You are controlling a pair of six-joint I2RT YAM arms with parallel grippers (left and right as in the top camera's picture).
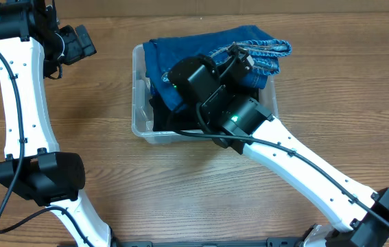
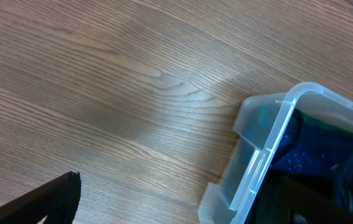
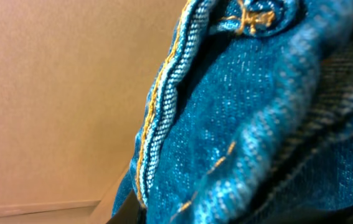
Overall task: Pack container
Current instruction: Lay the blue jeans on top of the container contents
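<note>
The clear rectangular plastic container (image 1: 137, 113) sits on the wooden tabletop (image 1: 98, 171), stuffed with folded blue denim jeans (image 1: 187, 44) whose waistband spills over its far rim. The right gripper (image 1: 242, 58) is pressed into that denim, its jaws hidden, so I cannot tell their opening or hold. The left gripper (image 1: 79, 42) hangs well apart from the container; its jaws are fully open.
</note>
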